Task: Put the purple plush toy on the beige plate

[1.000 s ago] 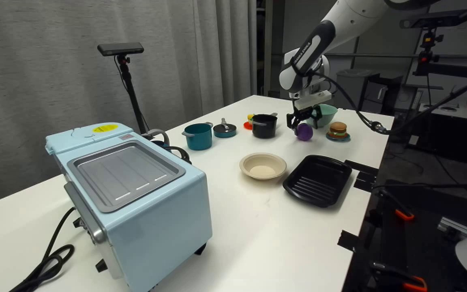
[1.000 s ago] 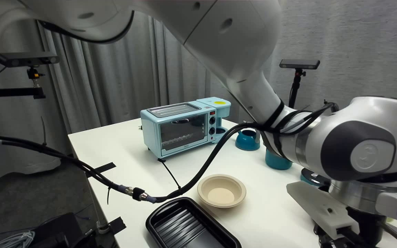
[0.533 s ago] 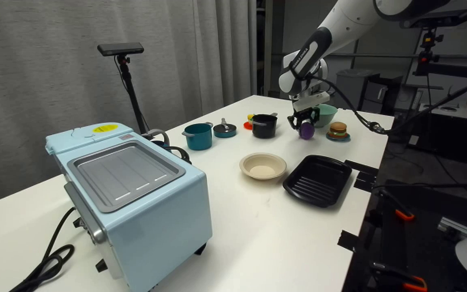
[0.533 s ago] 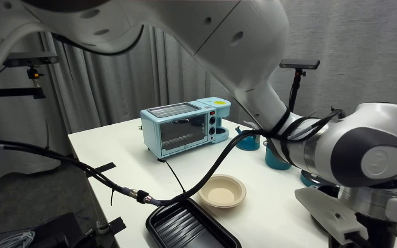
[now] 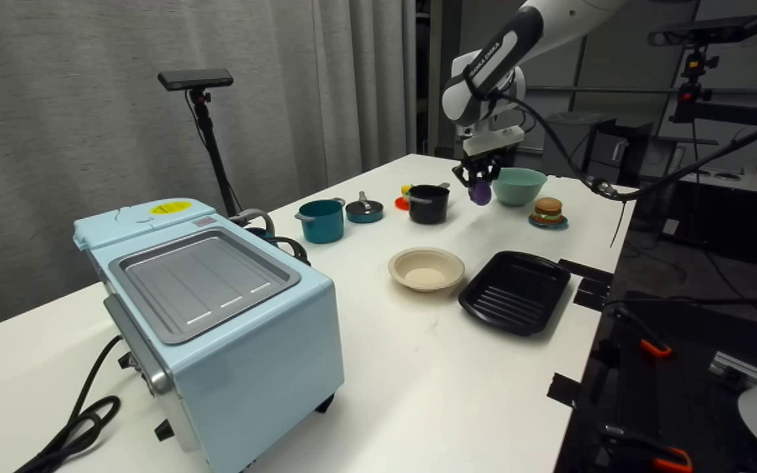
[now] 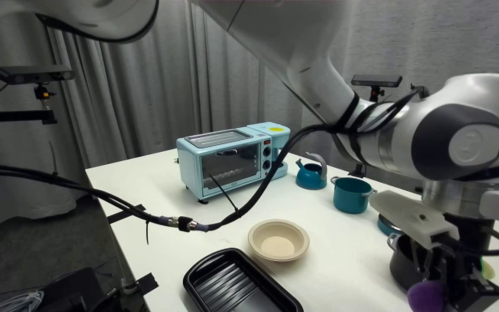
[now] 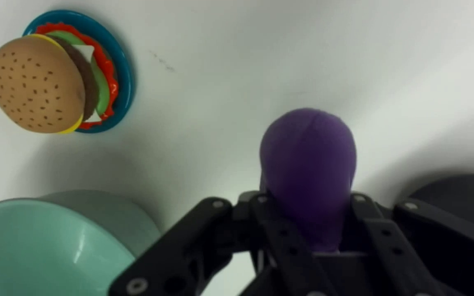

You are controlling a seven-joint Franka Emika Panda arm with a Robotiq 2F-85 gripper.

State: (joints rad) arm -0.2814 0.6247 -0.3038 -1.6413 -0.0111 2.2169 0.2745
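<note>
The purple plush toy [image 5: 481, 192] is squeezed between the fingers of my gripper [image 7: 309, 201], seen close up in the wrist view. Its rounded end bulges out past the fingertips, while the part deep in the jaws is dark. In an exterior view the toy [image 6: 426, 297] shows low at the right edge beside the black gripper linkage, raised off the white table. The beige plate [image 5: 426, 277], a round shallow dish with nothing in it, lies well apart from the gripper, nearer mid-table. The same plate [image 6: 278, 247] sits beside the black tray in an exterior view.
A mint bowl [image 7: 47, 246] and a toy burger [image 7: 39, 84] on a blue saucer are near the gripper, and a black pot [image 5: 428, 205] stands on its other side. The ribbed black tray [image 5: 514, 295] adjoins the plate. Teal pot [image 6: 352, 196] and blue toaster oven [image 6: 228, 162] stand farther off.
The jaws have come together on the purple toy, which was resting on the table. Gripper and toy have since risen off the surface together. The plate has stayed where it was.
</note>
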